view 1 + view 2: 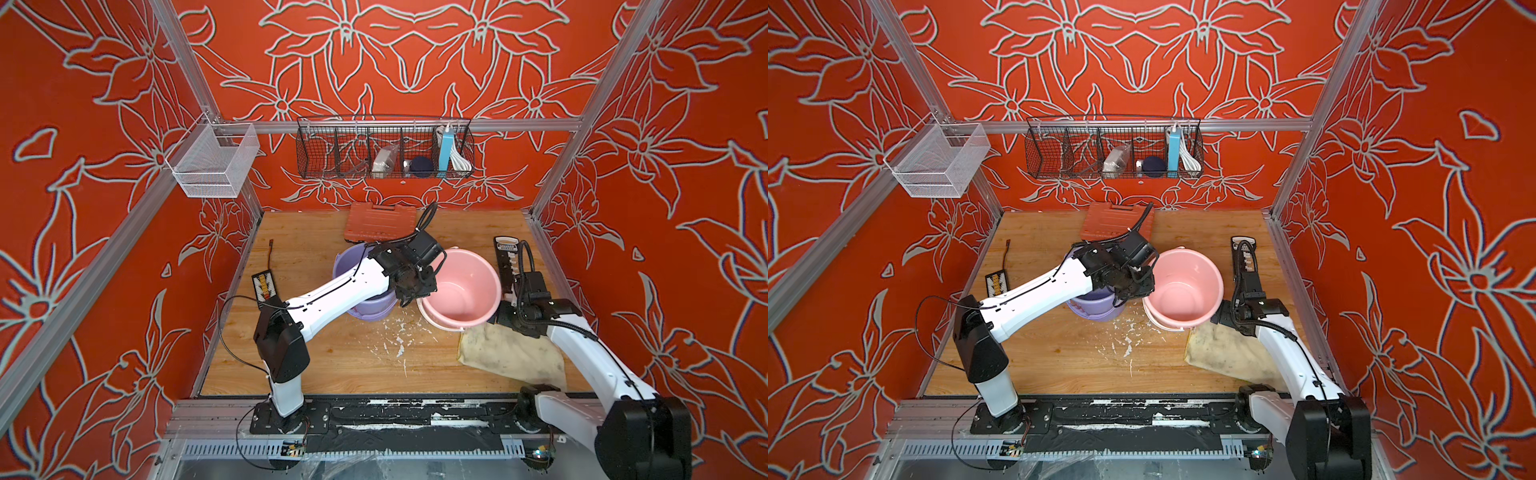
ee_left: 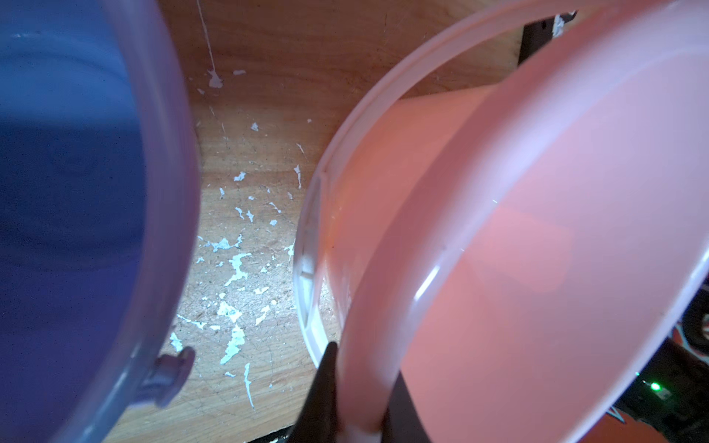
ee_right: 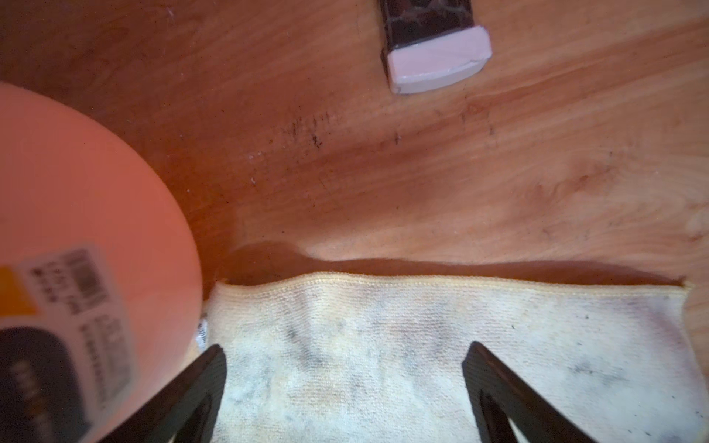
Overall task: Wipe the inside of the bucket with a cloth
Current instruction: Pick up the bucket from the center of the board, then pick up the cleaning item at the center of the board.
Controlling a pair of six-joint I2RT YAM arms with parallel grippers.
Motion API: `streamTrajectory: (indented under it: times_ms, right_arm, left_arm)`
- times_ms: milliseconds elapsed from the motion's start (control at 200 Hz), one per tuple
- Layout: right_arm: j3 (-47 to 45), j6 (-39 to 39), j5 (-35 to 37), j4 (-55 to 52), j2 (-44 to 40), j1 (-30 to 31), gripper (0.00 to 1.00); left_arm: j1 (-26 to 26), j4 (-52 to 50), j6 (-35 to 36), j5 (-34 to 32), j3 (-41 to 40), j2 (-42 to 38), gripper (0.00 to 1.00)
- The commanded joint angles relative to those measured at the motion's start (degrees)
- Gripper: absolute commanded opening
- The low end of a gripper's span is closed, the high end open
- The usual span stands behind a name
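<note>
Right gripper (image 3: 345,347) jaws stand wide apart directly over the stained cream-beige cloth (image 1: 505,353), which lies flat on the wooden desk (image 1: 332,353) just beside the round pink plastic bucket (image 1: 465,286). Left gripper (image 2: 362,383) jaws are clamped on that bucket's rim.

Two buckets: a pink bucket (image 1: 465,286) and a purple bucket (image 1: 372,309). One cloth (image 1: 507,353). Two wire baskets: a white basket (image 1: 214,160) and a black basket (image 1: 332,153). One orange case (image 1: 380,222).

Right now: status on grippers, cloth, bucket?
Left gripper shut on pink bucket rim. Right gripper open over cloth, flat on table. Purple bucket close alongside.
</note>
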Motion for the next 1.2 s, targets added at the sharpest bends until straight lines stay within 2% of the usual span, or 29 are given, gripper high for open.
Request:
streamTrajectory:
  times_ms: [0, 160, 260, 380, 721, 791, 961, 1056, 1136, 1196]
  right_arm:
    - [0.6, 2.5, 0.4, -2.5, 3.2, 0.1, 0.98]
    - [-1.7, 4.4, 0.8, -0.8, 5.1, 0.1, 0.98]
    - [-1.8, 5.9, -0.4, -1.8, 5.6, 0.1, 0.98]
    - [-2.6, 7.4, 1.7, -2.5, 5.7, -0.2, 0.98]
    - [-2.4, 8.0, 1.2, -1.0, 18.1, -1.9, 0.98]
    - [-2.9, 8.0, -0.4, 0.2, 19.5, -2.9, 0.89]
    - [-2.9, 7.1, -0.3, 0.0, 20.2, -3.1, 0.82]
    - [-3.1, 6.7, -1.1, 0.3, 19.9, -3.1, 0.68]
    - [-3.6, 6.7, -1.5, 0.8, 19.3, -3.1, 0.47]
    - [-4.0, 6.7, -1.8, 1.4, 18.6, -3.2, 0.45]
  left_arm:
    - [2.3, -1.8, 3.2, 0.9, 2.9, -1.0, 0.00]
    - [5.6, -1.5, 4.4, 4.7, 2.3, -2.4, 0.00]
    - [6.3, -1.7, 5.8, 5.3, 2.6, -3.1, 0.00]
    - [7.1, -1.8, 6.7, 8.2, 3.5, -2.9, 0.00]
    - [7.4, -1.5, 8.5, 12.8, 2.7, -3.8, 0.00]
    - [7.5, -1.7, 9.0, 12.8, 2.9, -4.1, 0.00]
    - [7.9, -1.8, 9.4, 12.9, 2.4, -4.7, 0.00]
    - [8.1, -1.9, 9.5, 13.0, 2.6, -4.6, 0.00]
    - [8.2, -2.0, 9.6, 13.1, 2.7, -4.4, 0.00]
    - [8.2, -2.2, 9.8, 13.0, 2.7, -4.2, 0.00]
